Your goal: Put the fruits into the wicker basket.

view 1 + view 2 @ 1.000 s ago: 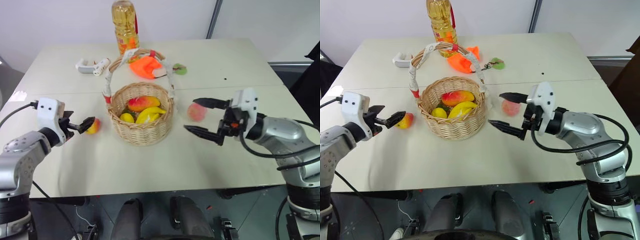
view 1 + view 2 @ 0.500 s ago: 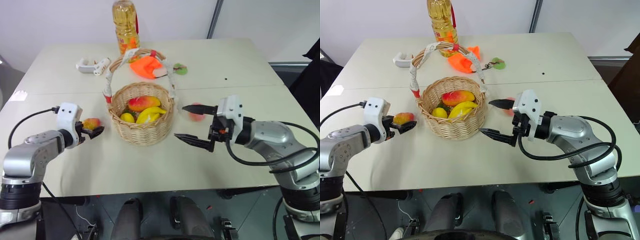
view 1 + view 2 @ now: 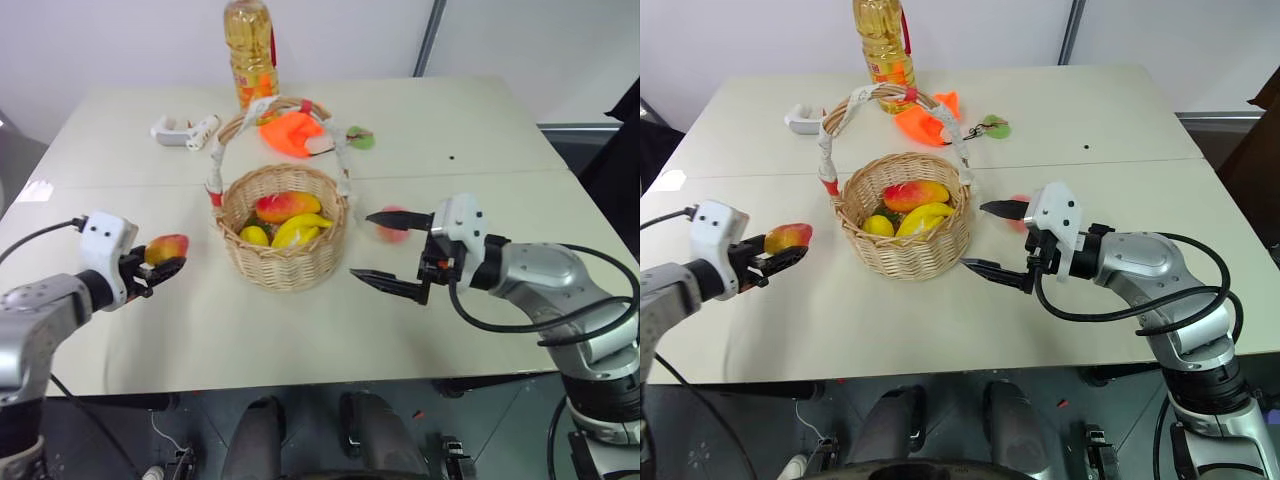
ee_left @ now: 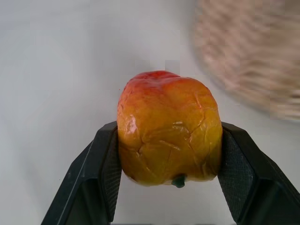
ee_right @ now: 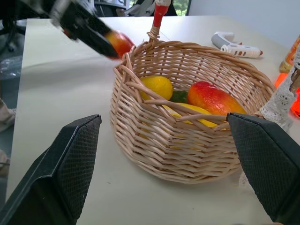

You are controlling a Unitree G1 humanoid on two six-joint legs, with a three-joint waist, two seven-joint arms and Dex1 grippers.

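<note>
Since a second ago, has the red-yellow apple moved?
Yes. The red-yellow apple lay on the table beside the wicker basket; now the left gripper holds it clear of the table and farther from the basket.

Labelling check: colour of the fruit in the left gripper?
Red on top, shading to yellow-orange, on the fruit; clearest in the left wrist view.

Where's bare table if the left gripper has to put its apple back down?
Bare patches: left of the wicker basket under the left gripper holding the apple, and the table's near edge. Crowded: behind the basket, around the oil bottle and orange cloth.
</note>
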